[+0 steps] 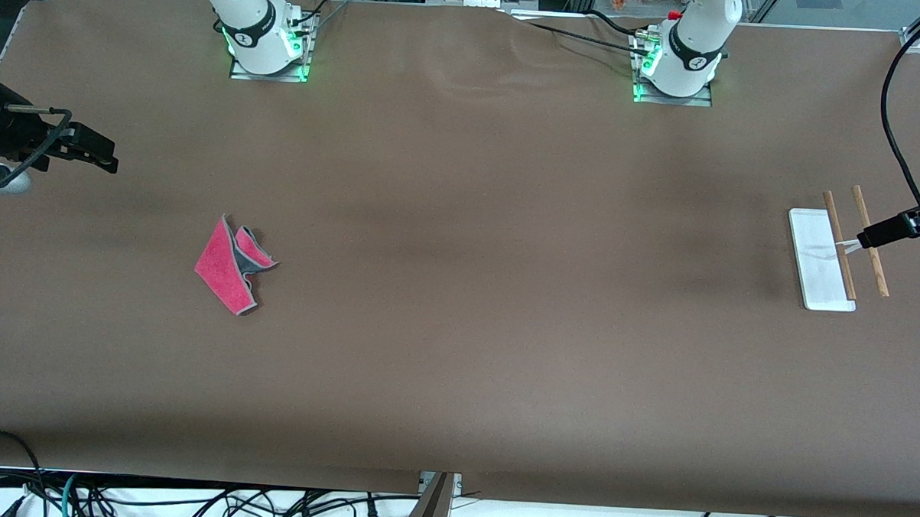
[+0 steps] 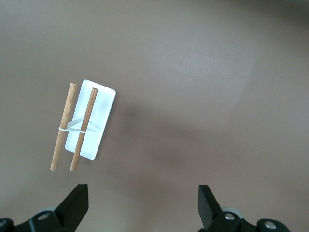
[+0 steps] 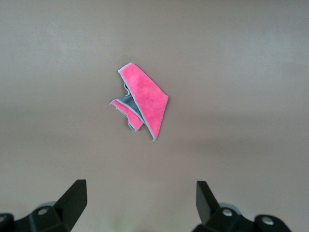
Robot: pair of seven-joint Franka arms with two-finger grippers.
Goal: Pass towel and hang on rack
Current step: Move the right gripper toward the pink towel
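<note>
The pink-red towel point(image 1: 226, 269) lies crumpled on the brown table toward the right arm's end, with a grey underside fold showing; it also shows in the right wrist view point(image 3: 145, 104). My right gripper point(image 1: 104, 154) is up in the air at that end of the table, apart from the towel, open and empty point(image 3: 140, 191). The rack point(image 1: 816, 259) stands toward the left arm's end, with a white base and two brown rods point(image 1: 839, 241); it also shows in the left wrist view point(image 2: 99, 104). My left gripper point(image 1: 874, 236) hovers over the rack, open and empty point(image 2: 143, 193).
The two arm bases point(image 1: 268, 45) point(image 1: 677, 67) stand along the table's edge farthest from the front camera. A black cable point(image 1: 892, 143) hangs at the left arm's end. Loose cables point(image 1: 191, 502) lie below the table's nearest edge.
</note>
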